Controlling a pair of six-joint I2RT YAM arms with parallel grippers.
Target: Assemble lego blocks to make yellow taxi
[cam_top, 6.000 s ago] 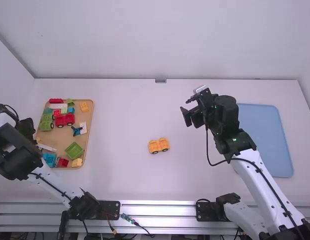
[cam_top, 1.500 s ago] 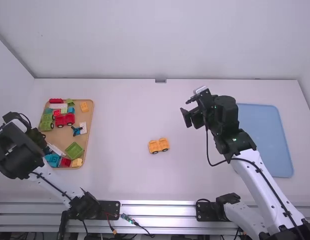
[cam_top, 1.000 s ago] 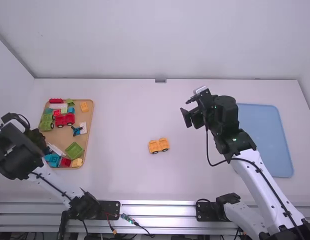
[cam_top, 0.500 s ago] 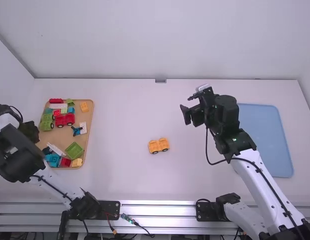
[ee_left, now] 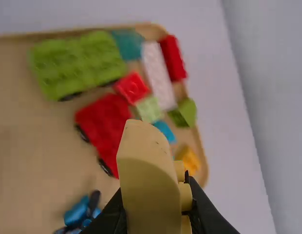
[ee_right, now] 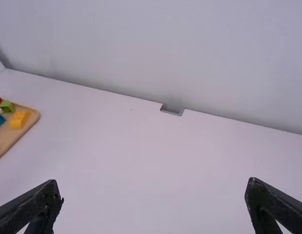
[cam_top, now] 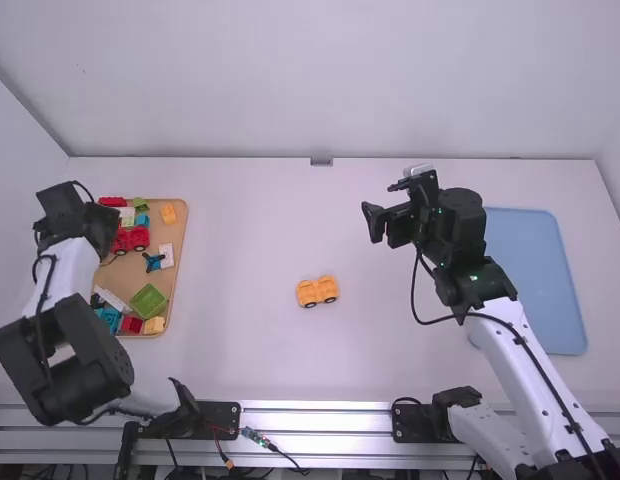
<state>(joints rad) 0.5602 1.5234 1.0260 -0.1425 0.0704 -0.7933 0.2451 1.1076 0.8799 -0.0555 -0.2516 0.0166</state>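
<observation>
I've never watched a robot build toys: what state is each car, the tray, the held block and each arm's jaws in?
Left jaws: shut on the block
Right jaws: open, nothing between
Block: held, raised
Orange car: wheels down on table
Red car: wheels down, in tray
Green car: studs up
Tray: loaded

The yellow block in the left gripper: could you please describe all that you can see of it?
The yellow block is a pale, plastic-looking piece with a smooth, rounded face and short round studs along one side. It is gripped between the black fingers of the left gripper over the tan tray.
</observation>
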